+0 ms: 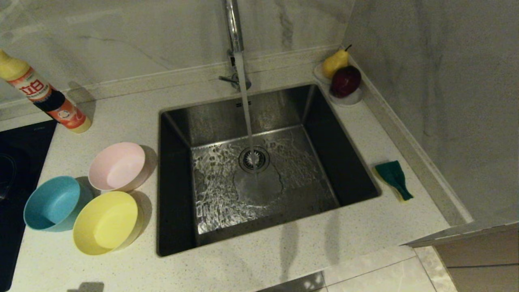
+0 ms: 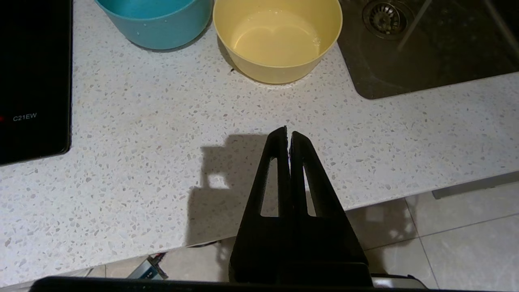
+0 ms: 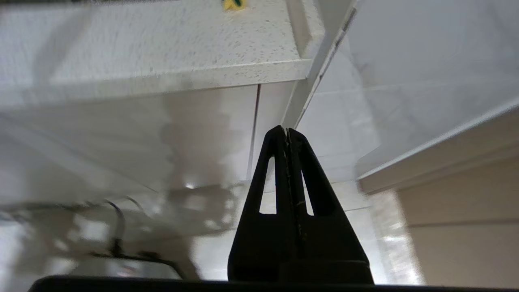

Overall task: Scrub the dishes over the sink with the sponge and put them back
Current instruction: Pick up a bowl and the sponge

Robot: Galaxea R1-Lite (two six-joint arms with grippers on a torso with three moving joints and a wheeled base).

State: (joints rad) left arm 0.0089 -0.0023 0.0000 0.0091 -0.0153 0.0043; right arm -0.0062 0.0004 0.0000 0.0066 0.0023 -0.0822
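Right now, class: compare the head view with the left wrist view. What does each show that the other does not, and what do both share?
Only the head view shows the pink bowl, the sponge, the running faucet, the detergent bottle, and the pear and apple.

Only the left wrist view shows the left gripper, shut above the counter's front edge.

Both share the blue bowl, yellow bowl, sink, drain strainer, counter and cooktop.
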